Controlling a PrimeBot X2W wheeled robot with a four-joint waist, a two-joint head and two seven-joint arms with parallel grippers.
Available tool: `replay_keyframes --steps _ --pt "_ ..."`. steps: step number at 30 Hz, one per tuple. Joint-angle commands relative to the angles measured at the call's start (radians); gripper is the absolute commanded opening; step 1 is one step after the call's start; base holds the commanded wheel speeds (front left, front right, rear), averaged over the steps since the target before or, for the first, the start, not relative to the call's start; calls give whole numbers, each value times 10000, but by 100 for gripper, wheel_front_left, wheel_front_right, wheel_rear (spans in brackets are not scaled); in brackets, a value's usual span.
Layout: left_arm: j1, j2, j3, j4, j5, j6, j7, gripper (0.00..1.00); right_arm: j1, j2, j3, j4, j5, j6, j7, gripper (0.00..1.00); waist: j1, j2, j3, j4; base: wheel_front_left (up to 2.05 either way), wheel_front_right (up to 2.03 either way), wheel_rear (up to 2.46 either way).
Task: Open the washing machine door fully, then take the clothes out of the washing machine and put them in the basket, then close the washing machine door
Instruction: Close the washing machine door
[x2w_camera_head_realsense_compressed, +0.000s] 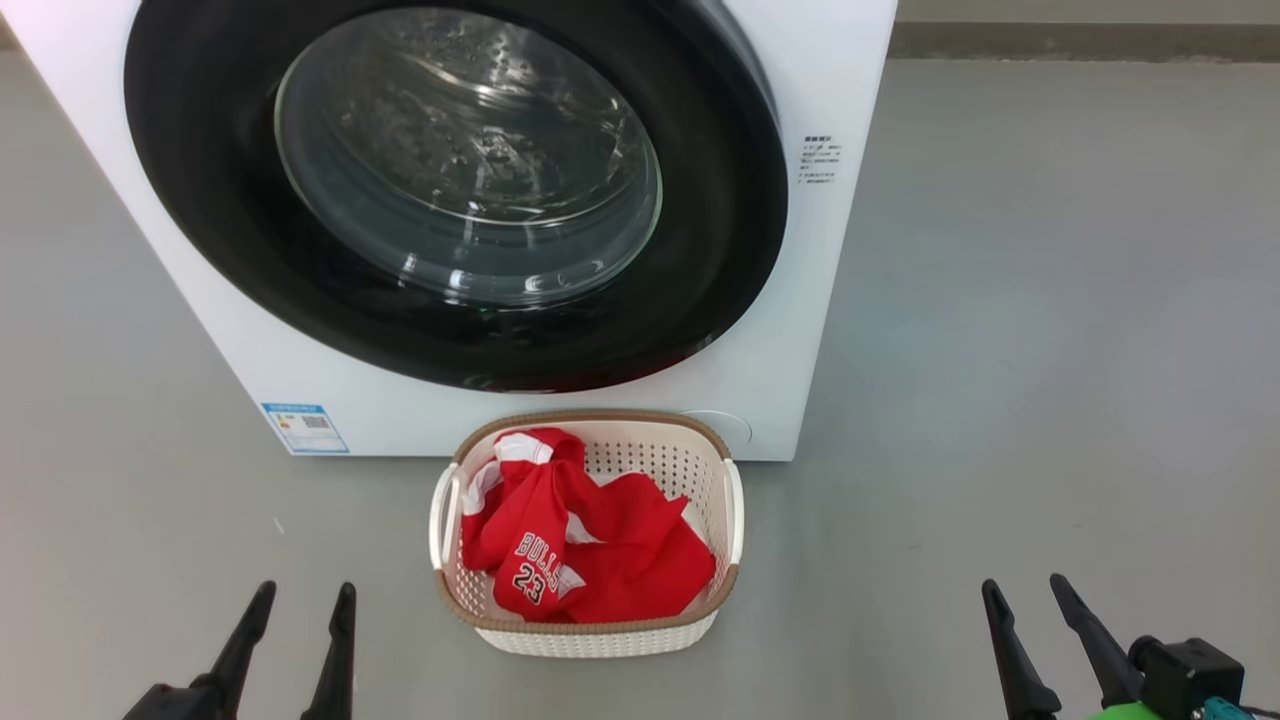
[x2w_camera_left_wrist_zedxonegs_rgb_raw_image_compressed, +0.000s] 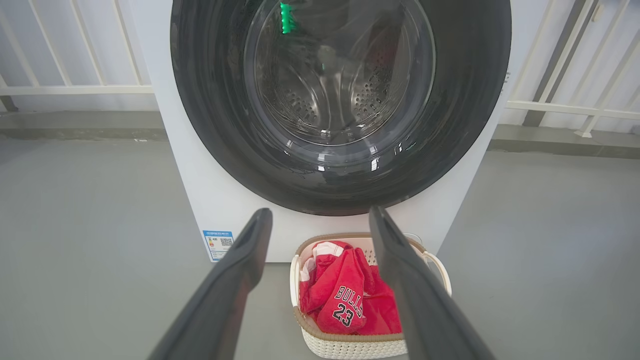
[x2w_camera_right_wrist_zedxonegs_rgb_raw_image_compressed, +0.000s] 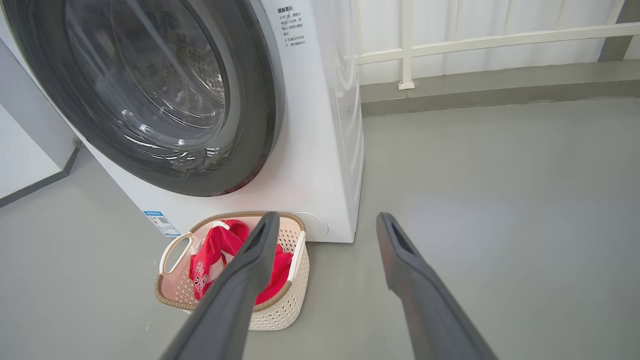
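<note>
The white washing machine (x2w_camera_head_realsense_compressed: 800, 330) stands ahead with its black-rimmed washing machine door (x2w_camera_head_realsense_compressed: 460, 190) shut flat against the front; bare steel drum shows through the glass. On the floor before it sits the cream basket (x2w_camera_head_realsense_compressed: 590, 640) holding the red clothes (x2w_camera_head_realsense_compressed: 590, 550), one printed "BULLS 23". My left gripper (x2w_camera_head_realsense_compressed: 305, 595) is open at the lower left, well short of the basket. My right gripper (x2w_camera_head_realsense_compressed: 1025, 590) is open at the lower right, with nothing between its fingers. In the left wrist view the basket (x2w_camera_left_wrist_zedxonegs_rgb_raw_image_compressed: 350, 345) and clothes (x2w_camera_left_wrist_zedxonegs_rgb_raw_image_compressed: 345, 300) lie between my open fingers (x2w_camera_left_wrist_zedxonegs_rgb_raw_image_compressed: 245, 260).
Grey floor surrounds the machine, with wide free room to the right (x2w_camera_head_realsense_compressed: 1050, 350). A white railing (x2w_camera_right_wrist_zedxonegs_rgb_raw_image_compressed: 480, 42) and a low grey kerb (x2w_camera_right_wrist_zedxonegs_rgb_raw_image_compressed: 500, 85) run behind the machine. A blue label (x2w_camera_head_realsense_compressed: 305, 428) marks its lower left corner.
</note>
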Motion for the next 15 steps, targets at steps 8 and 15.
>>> replay_keyframes --steps 8,15 --pt "100 337 220 -399 -44 -54 -122 100 126 -86 9 -319 -100 -36 -36 100 0 0 -147 -159 0 0 0" --pt "207 325 187 -456 -92 -54 -122 100 241 -92 -98 -365 -112 -36 -36 100 0 0 -203 -171 0 0 0"
